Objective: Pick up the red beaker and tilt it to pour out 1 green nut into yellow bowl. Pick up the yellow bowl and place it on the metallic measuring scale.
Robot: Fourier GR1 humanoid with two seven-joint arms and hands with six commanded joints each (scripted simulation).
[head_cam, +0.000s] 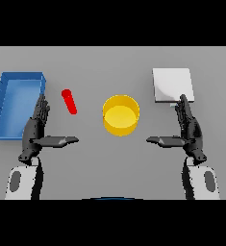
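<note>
The red beaker (69,102), a slim tube, stood upright on the grey bench (90,158) between the blue tray (4,103) and the round yellow bowl (120,115), touching neither. The square metallic scale (172,85) sat right of the bowl. The left robot hand (37,132) and right robot hand (187,130) hovered flat with fingers straight and thumbs turned inward, holding nothing.

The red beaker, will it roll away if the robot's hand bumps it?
Probably not at first. The red beaker looks like a slim round tube standing upright on the grey table, so a sideways nudge could tip it over. It looks small and stiff, likely light. Nothing touches it: the left hand is beside it, the yellow bowl apart.
</note>
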